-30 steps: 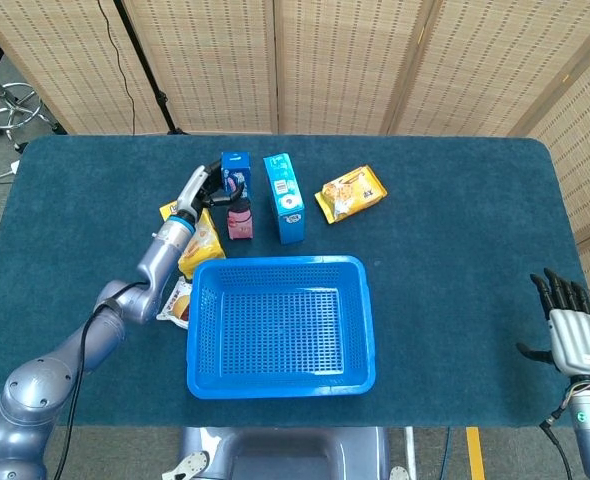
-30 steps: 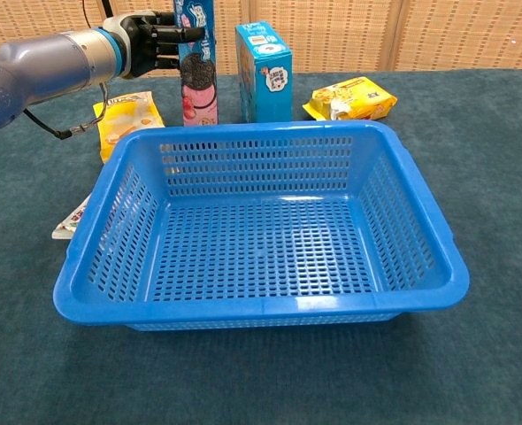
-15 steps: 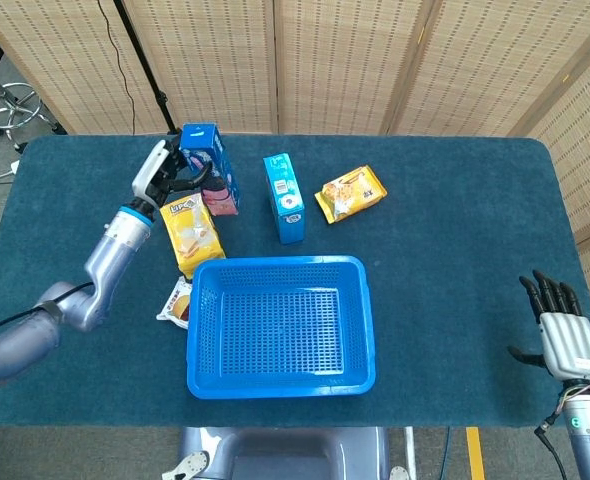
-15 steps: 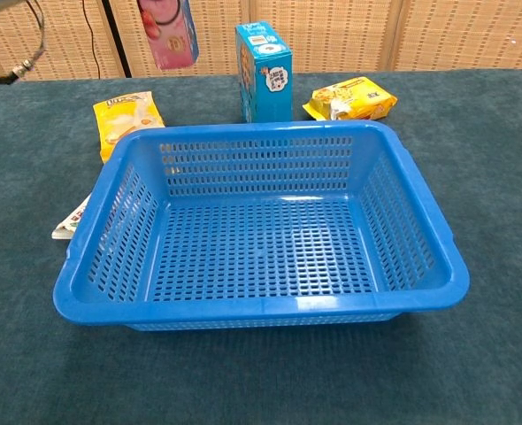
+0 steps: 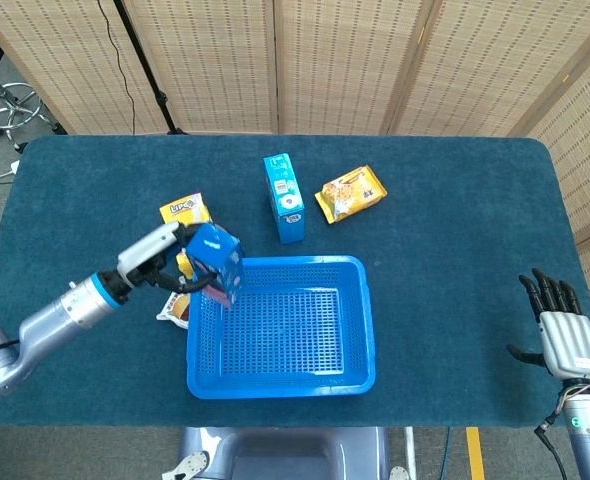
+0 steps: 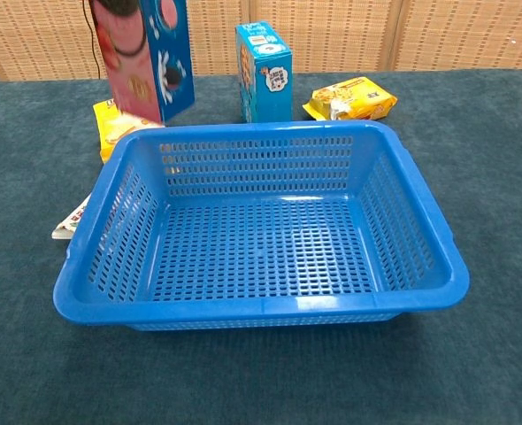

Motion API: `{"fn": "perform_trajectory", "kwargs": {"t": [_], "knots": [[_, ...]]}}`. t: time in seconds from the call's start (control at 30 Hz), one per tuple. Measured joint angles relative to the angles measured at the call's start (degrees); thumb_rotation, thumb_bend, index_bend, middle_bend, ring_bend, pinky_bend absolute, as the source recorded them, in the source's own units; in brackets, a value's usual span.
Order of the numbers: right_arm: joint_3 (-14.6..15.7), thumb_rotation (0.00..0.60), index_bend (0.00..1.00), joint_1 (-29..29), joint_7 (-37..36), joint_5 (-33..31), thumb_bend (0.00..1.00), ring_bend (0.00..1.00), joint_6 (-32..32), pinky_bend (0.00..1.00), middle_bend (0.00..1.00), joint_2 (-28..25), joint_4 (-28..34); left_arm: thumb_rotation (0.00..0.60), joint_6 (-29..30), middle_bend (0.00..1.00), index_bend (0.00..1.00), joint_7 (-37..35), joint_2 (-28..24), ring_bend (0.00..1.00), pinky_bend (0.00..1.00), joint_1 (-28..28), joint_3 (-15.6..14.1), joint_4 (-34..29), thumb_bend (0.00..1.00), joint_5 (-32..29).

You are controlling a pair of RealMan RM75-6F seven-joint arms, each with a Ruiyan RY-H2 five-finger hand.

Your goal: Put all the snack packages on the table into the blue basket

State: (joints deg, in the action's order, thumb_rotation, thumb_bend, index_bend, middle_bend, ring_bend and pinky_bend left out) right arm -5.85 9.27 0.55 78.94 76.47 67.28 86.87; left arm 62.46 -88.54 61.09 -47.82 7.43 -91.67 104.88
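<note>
1. Change since half a second ago: the left hand (image 5: 160, 262) has carried the cookie box (image 5: 216, 263) from the far-left part of the table up to the blue basket (image 5: 281, 378), where the box now hangs over the basket's near-left rim; the right hand (image 5: 565, 335) has barely moved.
2. The left hand grips the box, fingers wrapped round its side (the chest view shows only the box (image 6: 144, 55), raised above the basket's (image 6: 261, 301) left far corner).
3. The right hand holds nothing, fingers spread, near the table's right edge.
4. Left of the basket: white packet (image 5: 178, 305); beyond the basket: yellow bag (image 5: 184, 211) at left, upright blue carton (image 5: 285, 197), yellow packet (image 5: 352, 192) furthest.
</note>
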Motion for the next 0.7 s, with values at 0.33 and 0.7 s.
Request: {"fn": "perform_trajectory", "kwargs": {"t": [0.33,0.7], "knots": [[-0.1,0.6,0.0,0.0,-0.9,-0.6,0.0,0.0,-0.5,0.0,0.0,-0.3,-0.5,0.6,-8.3,0.49,0.6,4.5,10.4,0.37,0.42,-6.5,-3.4,-1.6,0.58,-1.2],[-0.2,0.6,0.0,0.2,-1.7,-1.2,0.0,0.0,-1.4,0.0,0.0,-0.3,-1.3,0.6,-15.7,0.1,0.23,6.0,21.8,0.06,0.17,-10.2,-2.6,2.1,0.53,-13.9]]}}
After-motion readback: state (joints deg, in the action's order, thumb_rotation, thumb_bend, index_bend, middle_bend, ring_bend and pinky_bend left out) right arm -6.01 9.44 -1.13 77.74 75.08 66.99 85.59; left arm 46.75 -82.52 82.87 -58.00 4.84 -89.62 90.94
